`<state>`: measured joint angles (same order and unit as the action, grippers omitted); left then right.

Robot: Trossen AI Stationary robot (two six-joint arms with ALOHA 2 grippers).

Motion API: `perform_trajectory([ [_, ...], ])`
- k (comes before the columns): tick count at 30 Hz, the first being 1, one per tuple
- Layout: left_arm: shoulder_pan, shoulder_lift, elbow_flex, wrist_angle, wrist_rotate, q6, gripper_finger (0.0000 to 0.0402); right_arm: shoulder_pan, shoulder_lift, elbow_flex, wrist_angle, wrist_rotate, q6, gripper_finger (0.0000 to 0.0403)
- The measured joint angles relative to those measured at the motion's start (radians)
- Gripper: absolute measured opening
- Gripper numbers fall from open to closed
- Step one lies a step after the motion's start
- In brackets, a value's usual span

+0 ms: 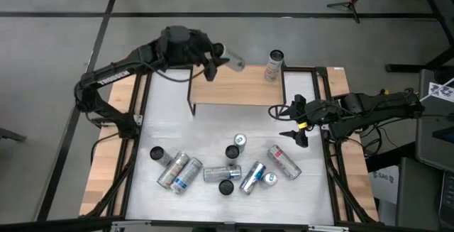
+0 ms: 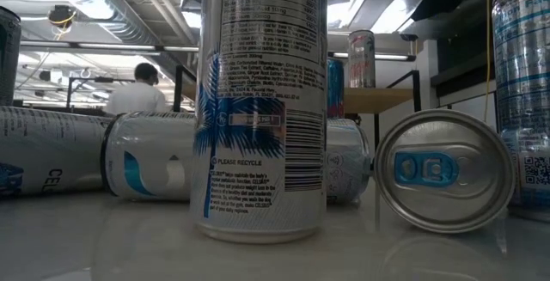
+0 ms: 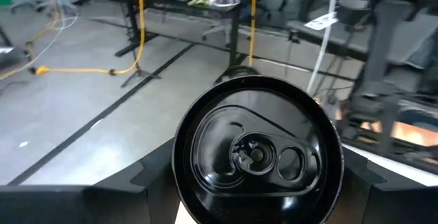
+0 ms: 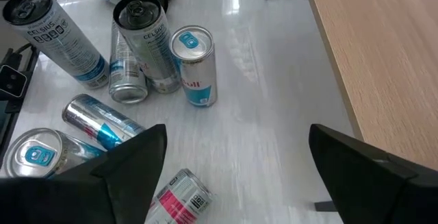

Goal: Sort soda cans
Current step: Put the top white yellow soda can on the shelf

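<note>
High view only: left gripper over the raised wooden shelf, pinching a black-topped can; a red-marked can stands upright on the shelf's far right corner. Left wrist view gives that held can's glossy black lid with pull tab, fingers either side. Right gripper hovers with fingers spread, empty, at the white table's right side. Remaining soda cans cluster on the near half, some upright, some lying. Right wrist view reads "CELSIUS" on a slim can; a blue-tabbed silver can stands beside. Low view: "PLEASE RECYCLE" and barcode on the nearest can; a person sits beyond.
</note>
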<state>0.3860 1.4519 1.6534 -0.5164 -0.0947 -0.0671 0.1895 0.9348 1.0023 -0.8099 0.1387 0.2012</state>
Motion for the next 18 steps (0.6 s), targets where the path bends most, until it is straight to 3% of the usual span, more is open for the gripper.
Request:
perform_trajectory([
  [18, 0.252, 0.014, 0.001, -0.277, 0.109, 0.070, 0.0247, 0.000, 0.000, 0.000, 0.040, 0.000, 0.000, 0.0351],
])
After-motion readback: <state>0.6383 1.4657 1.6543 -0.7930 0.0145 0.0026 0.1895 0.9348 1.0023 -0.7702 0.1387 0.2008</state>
